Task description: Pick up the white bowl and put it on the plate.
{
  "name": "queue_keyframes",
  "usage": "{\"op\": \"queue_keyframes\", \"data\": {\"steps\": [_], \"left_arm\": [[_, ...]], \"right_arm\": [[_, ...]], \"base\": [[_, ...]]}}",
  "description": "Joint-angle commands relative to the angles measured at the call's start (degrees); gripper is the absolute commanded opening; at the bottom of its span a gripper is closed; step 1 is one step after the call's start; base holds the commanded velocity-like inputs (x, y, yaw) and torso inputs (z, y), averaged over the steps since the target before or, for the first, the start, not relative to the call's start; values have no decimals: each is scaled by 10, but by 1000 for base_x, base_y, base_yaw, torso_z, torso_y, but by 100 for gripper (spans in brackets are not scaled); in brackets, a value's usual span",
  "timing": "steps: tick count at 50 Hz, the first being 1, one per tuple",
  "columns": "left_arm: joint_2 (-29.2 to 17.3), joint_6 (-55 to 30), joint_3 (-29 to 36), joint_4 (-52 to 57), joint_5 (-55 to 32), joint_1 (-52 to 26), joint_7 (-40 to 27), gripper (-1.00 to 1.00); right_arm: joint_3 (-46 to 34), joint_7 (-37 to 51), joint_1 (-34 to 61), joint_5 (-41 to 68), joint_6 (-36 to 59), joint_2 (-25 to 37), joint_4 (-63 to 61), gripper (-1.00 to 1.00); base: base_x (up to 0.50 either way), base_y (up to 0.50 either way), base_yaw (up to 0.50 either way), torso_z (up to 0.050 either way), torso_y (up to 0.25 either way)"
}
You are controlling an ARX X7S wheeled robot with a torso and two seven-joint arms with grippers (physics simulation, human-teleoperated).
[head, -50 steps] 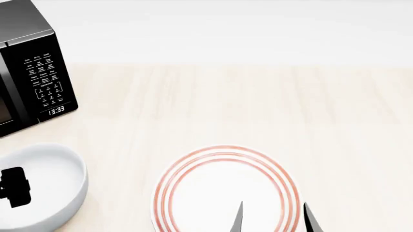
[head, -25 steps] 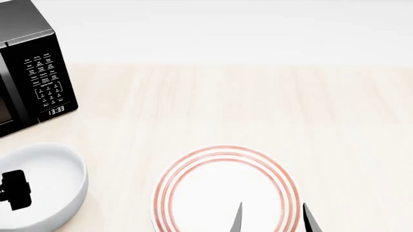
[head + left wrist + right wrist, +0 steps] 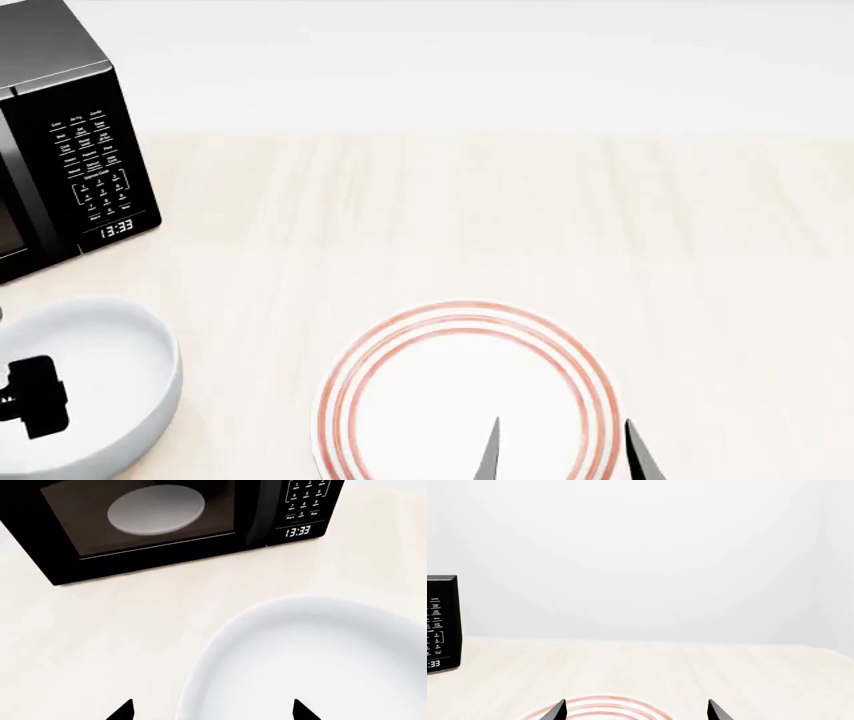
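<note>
The white bowl (image 3: 83, 385) sits left of the plate (image 3: 467, 390), both cut by the frame edge, and the left gripper (image 3: 212, 711) and right gripper (image 3: 563, 452) show only spread tips.

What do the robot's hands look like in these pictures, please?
Little of them shows. The left hand appears in the head view as a plain, matte black, blocky part with no markings or cables visible. The right hand shows only two slim, dark, pointed fingers. In both wrist views just the black, triangular fingertips show. The arms are out of view.
</note>
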Motion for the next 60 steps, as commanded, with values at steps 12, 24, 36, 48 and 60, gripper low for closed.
{"op": "queue_keyframes", "data": {"steps": [12, 24, 36, 48, 60], "left_arm": [[9, 11, -15, -18, 7, 1, 17, 100], [9, 14, -16, -21, 4, 2, 17, 100], [8, 21, -16, -28, 4, 3, 17, 100], [9, 23, -16, -30, 3, 6, 13, -100], [11, 19, -24, -12, -9, 13, 16, -100]], "right_arm": [[10, -13, 0, -8, -5, -8, 4, 100], [8, -12, 1, -6, -7, -6, 5, 100], [5, -10, 1, -5, -9, -4, 5, 100], [2, -9, 2, -3, -9, -3, 6, 100], [0, -7, 3, -2, -9, -1, 4, 100]], "base": [[0, 0, 0, 0, 0], [0, 0, 0, 0, 0], [0, 0, 0, 0, 0], [0, 0, 0, 0, 0], [0, 0, 0, 0, 0]]}}
